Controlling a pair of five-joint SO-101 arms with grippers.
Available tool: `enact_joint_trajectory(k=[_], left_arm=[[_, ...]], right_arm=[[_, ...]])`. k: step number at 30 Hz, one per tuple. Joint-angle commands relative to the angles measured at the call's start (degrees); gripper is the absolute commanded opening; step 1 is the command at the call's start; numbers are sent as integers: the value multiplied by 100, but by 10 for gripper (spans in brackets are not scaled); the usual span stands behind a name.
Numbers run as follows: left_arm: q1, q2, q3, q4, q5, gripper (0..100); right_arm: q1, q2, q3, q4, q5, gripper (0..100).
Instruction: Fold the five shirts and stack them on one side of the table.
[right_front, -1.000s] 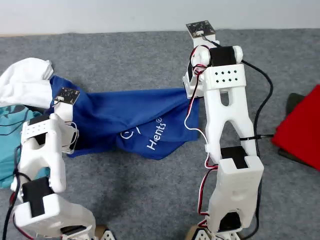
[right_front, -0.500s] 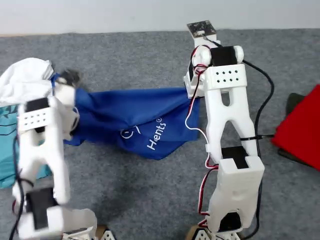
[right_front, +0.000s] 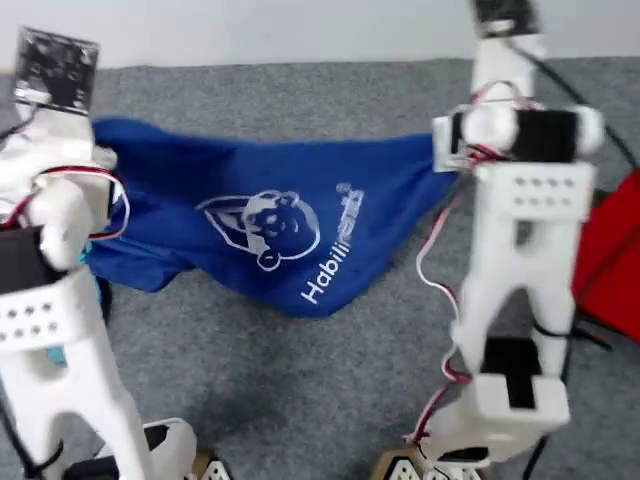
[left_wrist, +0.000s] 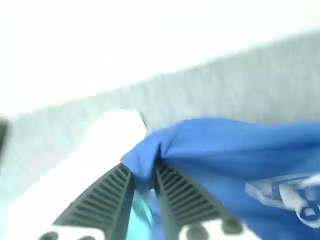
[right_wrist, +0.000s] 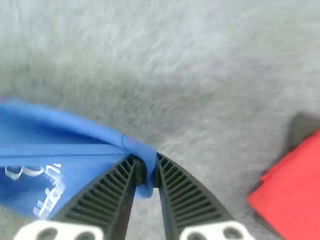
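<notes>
Blue shirt (right_front: 270, 215) hangs stretched across the middle of the grey table (right_front: 300, 400) in the high view, running from 9 o'clock to 2 o'clock, print side up, lower edge sagging toward 6 o'clock. Left gripper (left_wrist: 143, 168) is pinched on a bunched corner at the 9 o'clock end. Right gripper (right_wrist: 145, 163) is pinched on the opposite corner. Red shirt (right_front: 618, 250) lies at the 3 o'clock edge, apart from the blue.

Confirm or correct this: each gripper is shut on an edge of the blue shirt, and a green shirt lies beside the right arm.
One detail is wrong: the shirt beside the right arm is a red shirt, not green, as the high view shows. The rest holds: the left gripper and the right gripper are each shut on an edge of the blue shirt.
</notes>
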Motion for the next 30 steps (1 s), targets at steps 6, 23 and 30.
enact_joint_trajectory(k=[6,23,30], left_arm=[[220,-264,-1965,-501,-765,3],[193,-281,-5112,-853,-1319,3],[202,-290,-5587,-545,-1477,3]], right_arm=[[259,-1305,-97,-690,44,10],[295,-3363,-88,-1429,1213,9],[664,-3837,-88,-1437,1213,9]])
